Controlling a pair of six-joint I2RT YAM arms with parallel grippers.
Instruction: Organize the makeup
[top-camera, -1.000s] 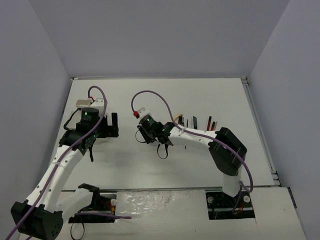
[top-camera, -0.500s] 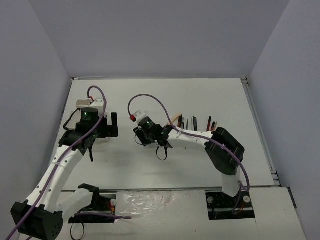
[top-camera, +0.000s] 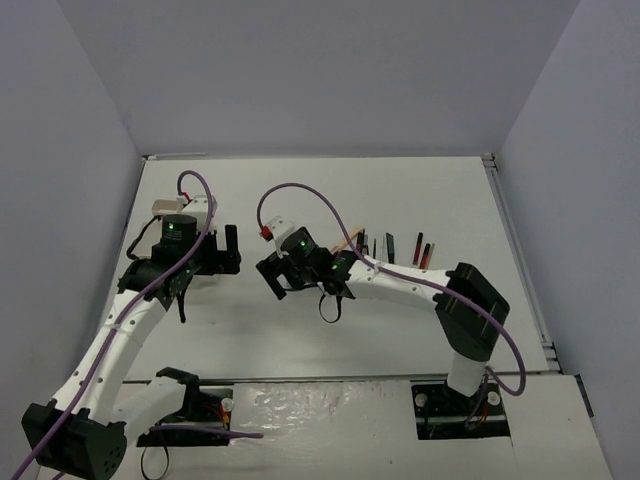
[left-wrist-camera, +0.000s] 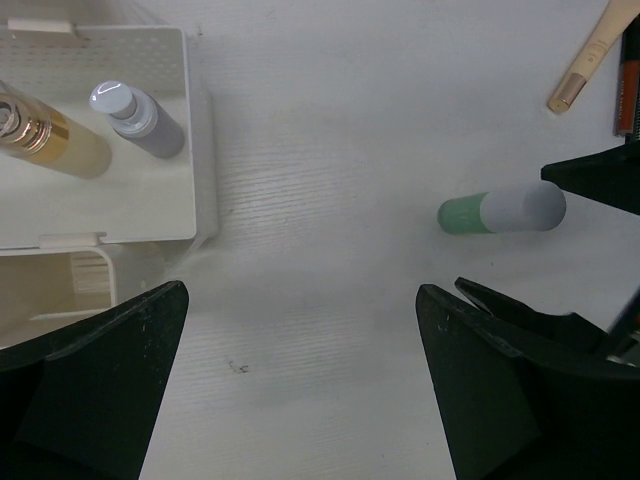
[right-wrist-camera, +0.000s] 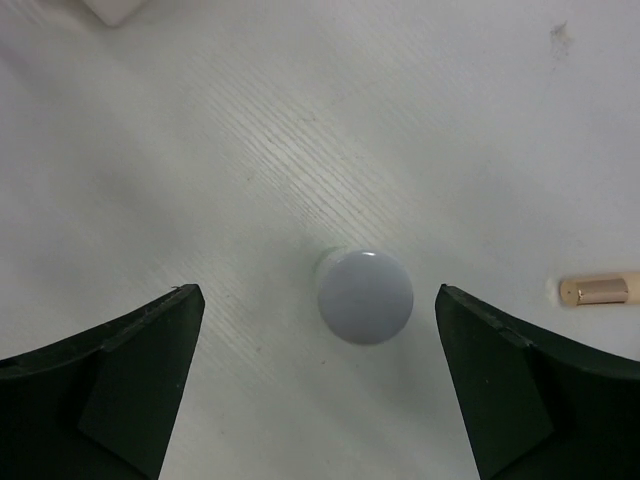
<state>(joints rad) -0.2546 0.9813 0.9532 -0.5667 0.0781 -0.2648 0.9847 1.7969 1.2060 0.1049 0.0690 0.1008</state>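
Admittedly, much is cut off. The white tray runs out of the left wrist view at the top and left edges. Its nearer compartment sits partly behind a finger of the left claw, so its contents cannot be told. From the top camera the tray can be made out only in part. Three bottles show. Two stand inside the tray, sharing one compartment: a grey bottle by the tray's side wall, and a gold bottle farther from that wall, clipped by the frame edge. The third, a green bottle with a pale grey cap, is outside the tray, well apart from it on the bare table. The right wrist view meets it cap-on, so it seems upright. The right claw is spread wide, with one finger on each side of that bottle and neither touching it. The left claw is likewise spread wide and holds nothing, over the table just beside the tray's corner. Farther from the tray than the green bottle lie one tan stick and one black-and-red pencil, both cropped. The top view adds a row of thin dark pieces, too small to count surely.
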